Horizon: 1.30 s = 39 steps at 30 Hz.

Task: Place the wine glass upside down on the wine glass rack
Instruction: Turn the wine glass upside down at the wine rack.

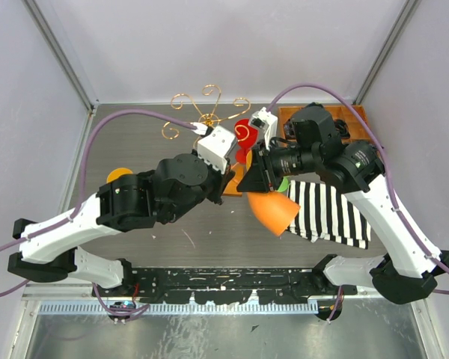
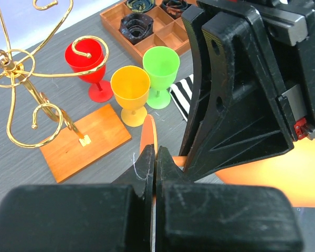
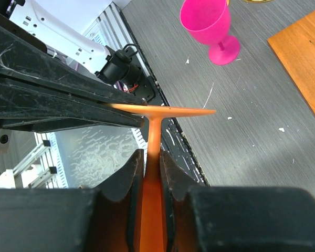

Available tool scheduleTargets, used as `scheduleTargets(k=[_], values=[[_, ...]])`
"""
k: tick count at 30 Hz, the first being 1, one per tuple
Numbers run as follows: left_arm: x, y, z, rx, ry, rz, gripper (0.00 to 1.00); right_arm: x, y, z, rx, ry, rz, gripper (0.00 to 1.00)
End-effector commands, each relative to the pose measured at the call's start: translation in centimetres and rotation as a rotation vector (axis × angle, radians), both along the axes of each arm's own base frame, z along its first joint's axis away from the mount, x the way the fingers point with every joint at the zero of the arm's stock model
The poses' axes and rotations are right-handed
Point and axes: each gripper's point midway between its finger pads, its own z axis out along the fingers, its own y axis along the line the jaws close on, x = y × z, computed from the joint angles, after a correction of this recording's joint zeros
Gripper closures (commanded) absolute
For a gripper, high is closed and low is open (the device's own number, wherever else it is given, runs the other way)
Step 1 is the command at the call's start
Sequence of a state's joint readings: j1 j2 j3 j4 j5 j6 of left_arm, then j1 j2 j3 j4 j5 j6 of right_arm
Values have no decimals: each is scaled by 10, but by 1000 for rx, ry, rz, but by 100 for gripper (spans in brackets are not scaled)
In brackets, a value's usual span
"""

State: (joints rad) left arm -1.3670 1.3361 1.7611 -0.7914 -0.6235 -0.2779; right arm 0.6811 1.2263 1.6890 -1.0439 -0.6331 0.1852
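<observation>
Top view: the orange wine glass (image 1: 273,211) is in the air over the middle of the tabletop. Its bowl points at the near edge, just left of the striped cloth (image 1: 329,213). The left gripper (image 1: 232,178) and right gripper (image 1: 258,179) meet at its foot end. You can't read the jaws from up here. The wine glass rack (image 1: 206,112) stands toward the far edge, its wooden base (image 1: 232,187) partly under the left wrist. The wooden tray (image 1: 288,114) is in the far right corner.

Left wrist: the left gripper's fingers are pressed together, and the thin orange foot (image 2: 148,131) shows edge-on at the tips. It looks pinched at the rim, but I can't be sure how firmly. The rack's scroll arms are to the left and well apart from the glass. The red glass (image 2: 86,58), yellow glass (image 2: 130,86) and green glass (image 2: 161,63) stand upright beyond the base.

Right wrist: the right gripper's fingers are narrow and clamped on the stem (image 3: 154,136) just under the foot. A pink glass (image 3: 206,21) stands beyond on the tabletop.

Handling: it looks like moulded plastic, so likely light, stiff and smooth. It's probably not fragile, but it could slip or twist. Take it by the stem, where you're gripping now. The foot rim is thin and gives poor hold. The foot has to stay free to slide into a scroll arm with the bowl hanging down.
</observation>
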Motion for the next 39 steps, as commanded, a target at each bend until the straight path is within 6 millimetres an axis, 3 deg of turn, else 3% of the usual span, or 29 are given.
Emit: scheduleTargets(k=[1, 5, 8, 9, 13, 24, 26, 28, 32, 34, 39], values=[[5, 5, 13, -41, -36, 29, 100, -8, 3, 9, 38, -17, 44, 88], [5, 8, 13, -50, -42, 31, 100, -5, 4, 7, 39, -20, 35, 99], [6, 8, 11, -51, -61, 21, 95, 0, 5, 8, 46, -37, 18, 99], [3, 15, 21, -82, -73, 10, 91, 2, 6, 9, 51, -45, 10, 99], [-3, 16, 24, -108, -94, -43, 73, 8, 10, 13, 85, -64, -9, 99], [-6, 22, 26, -133, -105, -53, 57, 18, 16, 12, 160, -65, -77, 99], [-7, 26, 29, -156, -109, -58, 48, 26, 13, 11, 157, -88, -129, 100], [-9, 32, 30, -173, -112, -61, 32, 37, 6, 9, 154, -119, -212, 100], [-5, 51, 22, -165, -109, -4, 15, 54, -11, 10, 189, -205, -370, 100], [-2, 60, 17, -161, -101, 34, 0, 59, -20, 11, 205, -245, -421, 100], [3, 70, 6, -128, -94, 77, 2, 63, -38, 10, 251, -333, -514, 99]])
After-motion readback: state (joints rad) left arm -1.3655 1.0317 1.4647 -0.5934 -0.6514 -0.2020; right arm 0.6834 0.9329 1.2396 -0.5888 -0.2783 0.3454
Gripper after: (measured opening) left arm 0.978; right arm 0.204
